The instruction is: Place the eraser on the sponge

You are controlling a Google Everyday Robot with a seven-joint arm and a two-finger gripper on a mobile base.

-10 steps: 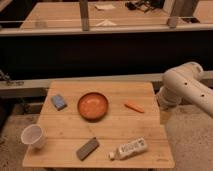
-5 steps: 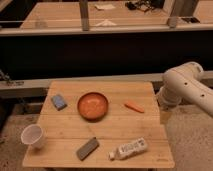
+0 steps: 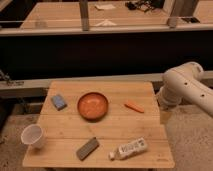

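- Camera view, task's thing: the eraser (image 3: pixel 87 148) is a dark grey flat block. It lies on the counter (image 3: pixel 150 131) near the front edge, long axis on a diagonal, between the white cup (image 3: pixel 33 135) and the white bottle (image 3: pixel 129 149). It touches neither.
- Camera view, target: the blue sponge (image 3: pixel 59 102) sits at the back left of the counter, just left of the orange bowl (image 3: pixel 92 105). Its top is bare. The eraser is well apart from it, so the wanted state does not hold.
- Handling (judgement): the eraser is likely light, with a stiff body and perhaps a softer felt face, and not fragile. It should not be slippery on the wood.
- Grip (judgement): take hold across the short width, near the middle of its length, approaching from above and turned to match the diagonal.
- The sponge is small and probably yielding, so the eraser may overhang or tip if set down off centre.
- Camera view, tool (image 3: pixel 164 114): it hangs off the right edge of the counter, below the bent white arm (image 3: pixel 182 85) and right of the carrot (image 3: pixel 133 106). Whether it is released or clenched I cannot tell. It does not touch the eraser or the sponge.
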